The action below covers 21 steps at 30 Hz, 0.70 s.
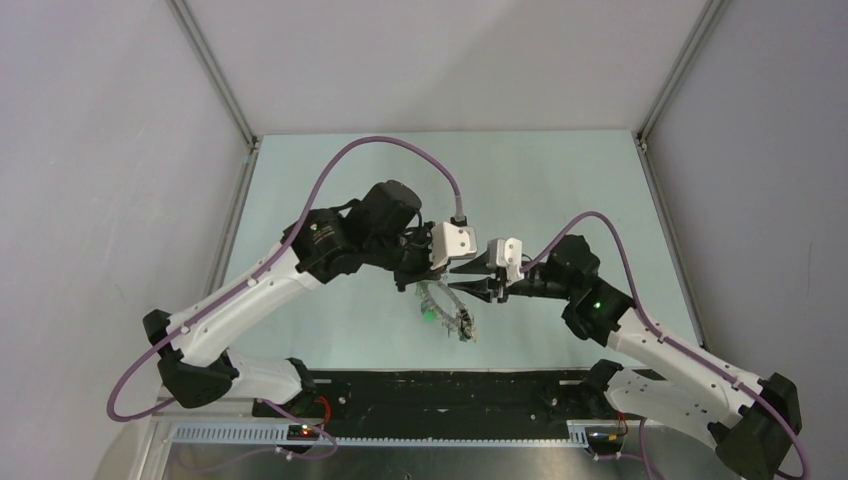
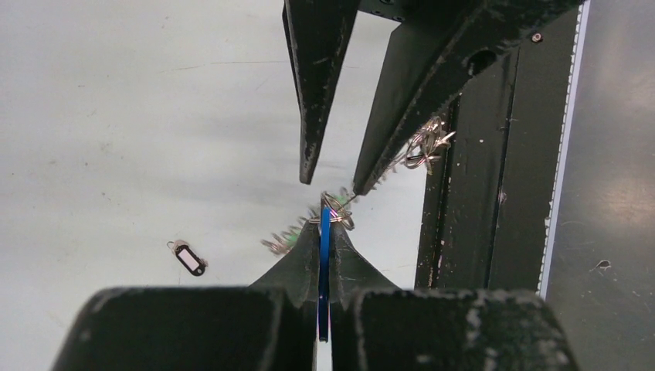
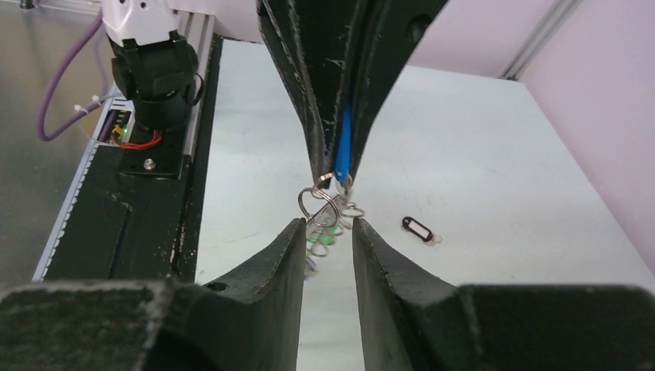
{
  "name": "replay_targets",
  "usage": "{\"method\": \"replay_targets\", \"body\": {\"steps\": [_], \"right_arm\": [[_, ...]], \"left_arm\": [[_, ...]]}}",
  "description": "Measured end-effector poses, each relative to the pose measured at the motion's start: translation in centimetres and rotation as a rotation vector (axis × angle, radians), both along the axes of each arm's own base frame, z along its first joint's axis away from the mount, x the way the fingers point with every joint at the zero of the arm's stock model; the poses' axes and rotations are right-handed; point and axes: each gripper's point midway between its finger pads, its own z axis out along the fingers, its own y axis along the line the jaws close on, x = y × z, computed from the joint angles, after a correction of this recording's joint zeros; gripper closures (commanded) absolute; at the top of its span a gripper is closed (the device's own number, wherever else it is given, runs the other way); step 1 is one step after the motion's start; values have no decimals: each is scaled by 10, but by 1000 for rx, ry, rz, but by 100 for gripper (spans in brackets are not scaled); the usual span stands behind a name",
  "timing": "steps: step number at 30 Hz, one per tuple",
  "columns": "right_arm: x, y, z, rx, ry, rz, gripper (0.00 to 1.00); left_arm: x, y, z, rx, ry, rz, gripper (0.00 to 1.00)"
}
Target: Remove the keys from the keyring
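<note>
My left gripper (image 1: 450, 268) is shut on a flat blue key head (image 2: 324, 263), which stands edge-on between its fingers (image 2: 297, 267). From that head small silver split rings (image 3: 318, 205) hang down. The keyring (image 1: 445, 312) dangles below them above the table, strung with keys, one of them green (image 1: 430, 313). My right gripper (image 1: 470, 285) faces the left one tip to tip. Its jaws stand apart on either side of the small rings (image 2: 337, 209), and its left fingertip (image 3: 298, 226) touches one. More keys (image 2: 426, 145) show blurred behind the right fingers.
A small black tag (image 2: 189, 259) with a white label lies alone on the pale tabletop (image 1: 560, 190); the right wrist view has this tag (image 3: 418, 229) too. The black base rail (image 1: 440, 395) runs along the near edge, and grey walls enclose the table.
</note>
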Motion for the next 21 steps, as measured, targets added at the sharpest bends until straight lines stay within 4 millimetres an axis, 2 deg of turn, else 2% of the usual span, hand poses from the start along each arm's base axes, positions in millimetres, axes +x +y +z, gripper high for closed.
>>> {"method": "replay_targets", "body": {"steps": [13,15,18,21], "right_arm": [[-5,14,0,15,-11,43,73],[-5,14,1,18,-12,44,71],[-5,14,2,22,-13,44,58],[-5,15,4,30,-7,43,56]], "left_arm": [[-5,2,4,-7,-5,-10,100],[-6,3,5,-10,-7,-11,100],[-6,2,5,-11,-7,-12,100],[-7,2,5,-10,-7,-14,100]]}}
